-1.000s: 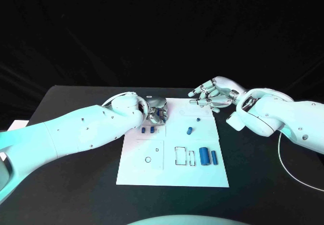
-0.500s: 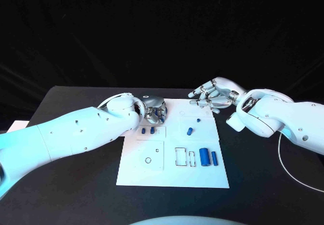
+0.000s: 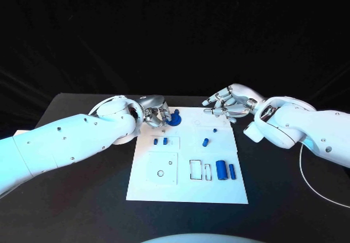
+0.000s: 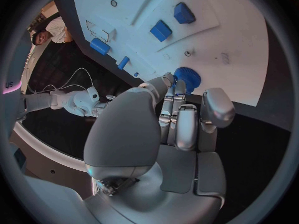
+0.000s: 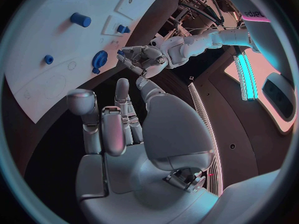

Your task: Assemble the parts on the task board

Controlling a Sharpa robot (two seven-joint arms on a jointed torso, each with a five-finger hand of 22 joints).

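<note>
Head view shows the white task board lying in the middle of the black desk, with both white arms reaching over its far end. The left hand sits at the board's far left corner, and a round blue part with a ribbed rim lies at its fingers. In the left wrist view that blue part is at the tips of the fingers, which curl toward it; whether they grip it or merely touch it cannot be told.

The right hand hovers over the far right corner of the board, its fingers apart and lightly curled, holding nothing. The right wrist view shows those fingers spread above the board edge.

Other blue parts lie on the board: two small pieces side by side below the left hand, a small peg near the middle, and two longer cylinders lying parallel near the right edge, beside an outlined rectangular slot.
</note>
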